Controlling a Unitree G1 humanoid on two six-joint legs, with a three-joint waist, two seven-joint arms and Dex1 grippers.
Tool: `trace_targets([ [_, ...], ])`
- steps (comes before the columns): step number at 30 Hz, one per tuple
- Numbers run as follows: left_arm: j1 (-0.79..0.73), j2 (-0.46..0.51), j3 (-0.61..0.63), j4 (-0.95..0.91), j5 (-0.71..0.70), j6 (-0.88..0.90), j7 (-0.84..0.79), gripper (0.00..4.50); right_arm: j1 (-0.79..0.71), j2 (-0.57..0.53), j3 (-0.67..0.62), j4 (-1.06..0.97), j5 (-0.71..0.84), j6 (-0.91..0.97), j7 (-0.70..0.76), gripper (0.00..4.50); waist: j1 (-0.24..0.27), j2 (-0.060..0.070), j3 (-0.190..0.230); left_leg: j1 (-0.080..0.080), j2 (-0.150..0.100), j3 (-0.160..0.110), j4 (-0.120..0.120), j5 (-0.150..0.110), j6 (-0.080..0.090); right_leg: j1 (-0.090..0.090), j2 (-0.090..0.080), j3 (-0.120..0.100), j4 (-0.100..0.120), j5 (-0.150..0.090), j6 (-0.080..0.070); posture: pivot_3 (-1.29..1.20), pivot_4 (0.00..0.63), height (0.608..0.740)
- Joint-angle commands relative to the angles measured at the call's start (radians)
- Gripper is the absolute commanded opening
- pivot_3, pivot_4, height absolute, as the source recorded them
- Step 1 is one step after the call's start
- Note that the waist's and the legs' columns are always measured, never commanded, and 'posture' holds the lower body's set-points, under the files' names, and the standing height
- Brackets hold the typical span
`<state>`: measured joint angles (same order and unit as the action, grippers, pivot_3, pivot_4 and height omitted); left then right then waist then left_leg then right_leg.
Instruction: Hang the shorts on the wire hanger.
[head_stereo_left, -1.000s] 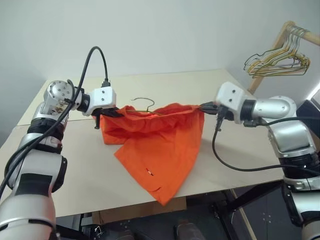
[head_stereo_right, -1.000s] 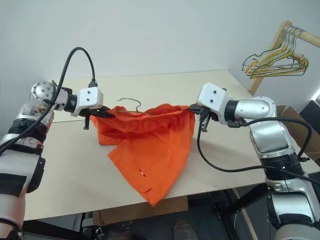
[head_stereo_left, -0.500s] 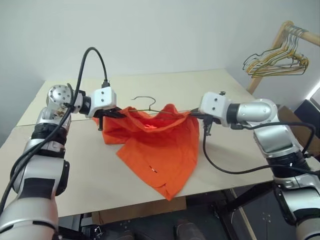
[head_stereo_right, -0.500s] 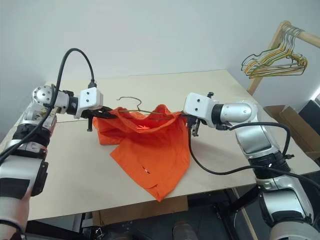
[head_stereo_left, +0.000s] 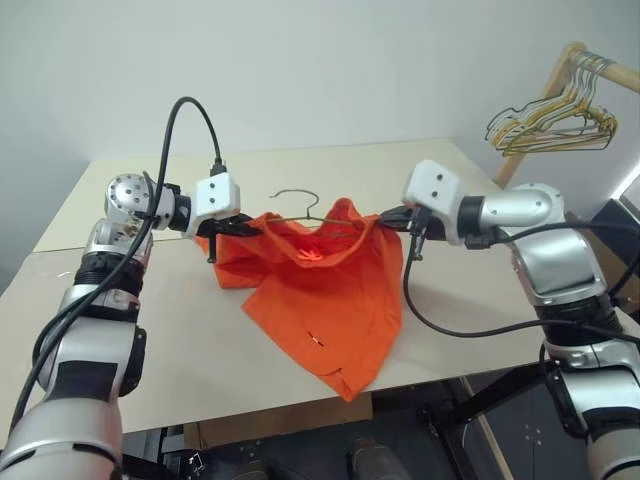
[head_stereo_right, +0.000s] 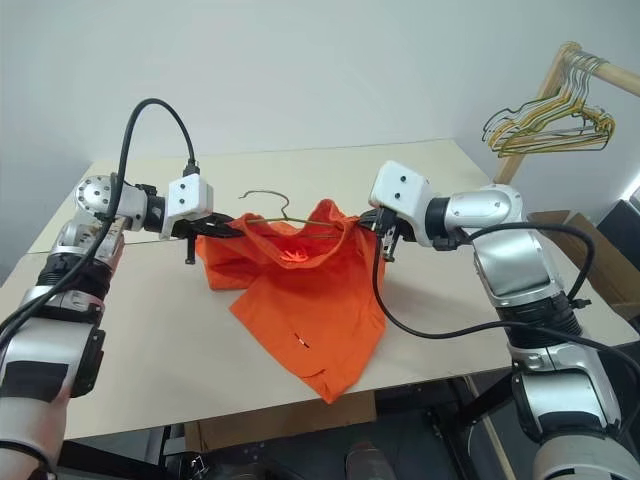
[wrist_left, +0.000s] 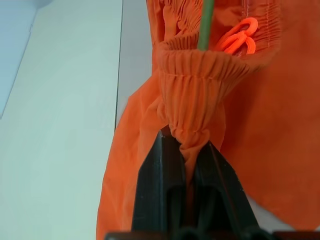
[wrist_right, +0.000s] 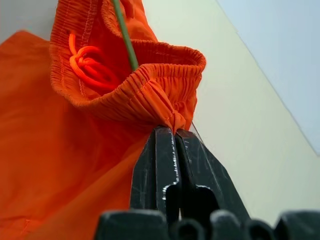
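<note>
The tabletop (head_stereo_left: 150, 330) carries the shorts (head_stereo_left: 320, 290) at frame centre, waistband stretched over the wire hanger (head_stereo_left: 300, 205). Left gripper (head_stereo_left: 232, 228) and right gripper (head_stereo_left: 392, 217) jaws pinch opposite waistband ends; releasing evenly should seat it level.

Perhaps lab: bare table (head_stereo_left: 300, 165), hanger rack (head_stereo_left: 555, 75).

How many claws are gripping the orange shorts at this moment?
2. The left claw pinches one end of the shorts' waistband; the right claw pinches the opposite end, and the wire hanger runs through the waistband between them.
</note>
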<state>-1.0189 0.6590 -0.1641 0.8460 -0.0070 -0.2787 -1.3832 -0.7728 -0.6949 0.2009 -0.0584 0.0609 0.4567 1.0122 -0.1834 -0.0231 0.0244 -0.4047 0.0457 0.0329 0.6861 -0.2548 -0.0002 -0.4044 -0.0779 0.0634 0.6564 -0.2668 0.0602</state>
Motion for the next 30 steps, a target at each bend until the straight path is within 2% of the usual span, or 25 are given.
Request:
trace_targets([
  [1,-0.013,0.000,0.043,-0.033,-0.042,0.009,0.000,0.00,0.002,-0.039,0.014,-0.001,-0.076,-0.123,-0.027,1.64,-0.001,0.000,0.000,0.000,0.000,0.000,0.000,0.000,0.000,0.000,0.000,0.000,0.000,0.000,0.000,-0.16,0.000,0.740],
  [4,-0.014,-0.001,0.051,-0.033,-0.045,0.008,-0.003,0.00,0.045,-0.080,0.025,0.024,-0.114,-0.238,-0.017,1.64,0.003,0.000,0.000,0.000,0.000,0.000,0.000,0.000,0.000,0.000,0.000,0.000,0.000,0.000,0.000,-0.16,0.000,0.740],
  [8,-0.012,-0.006,0.061,-0.043,-0.071,0.000,-0.034,0.00,0.050,-0.066,0.007,0.055,-0.104,-0.264,-0.018,1.64,-0.001,0.000,0.000,0.000,0.000,0.002,0.000,0.000,0.000,0.001,0.000,0.001,-0.001,0.000,0.000,-0.17,0.000,0.740],
  [19,0.003,-0.016,0.039,-0.046,-0.067,-0.032,-0.065,0.00,-0.002,-0.003,-0.077,0.079,0.089,-0.147,0.063,1.64,-0.022,0.000,0.000,0.000,0.000,-0.003,0.000,0.000,0.000,0.001,0.000,0.001,0.000,0.000,0.000,-0.17,0.000,0.740],
  [30,0.003,-0.036,0.024,-0.053,-0.060,-0.054,-0.084,0.00,0.013,-0.023,-0.042,0.062,0.101,-0.142,0.146,1.64,-0.023,0.000,0.000,0.000,0.000,-0.004,0.000,0.000,0.000,0.001,0.000,0.000,0.000,0.000,0.000,-0.16,0.000,0.740],
])
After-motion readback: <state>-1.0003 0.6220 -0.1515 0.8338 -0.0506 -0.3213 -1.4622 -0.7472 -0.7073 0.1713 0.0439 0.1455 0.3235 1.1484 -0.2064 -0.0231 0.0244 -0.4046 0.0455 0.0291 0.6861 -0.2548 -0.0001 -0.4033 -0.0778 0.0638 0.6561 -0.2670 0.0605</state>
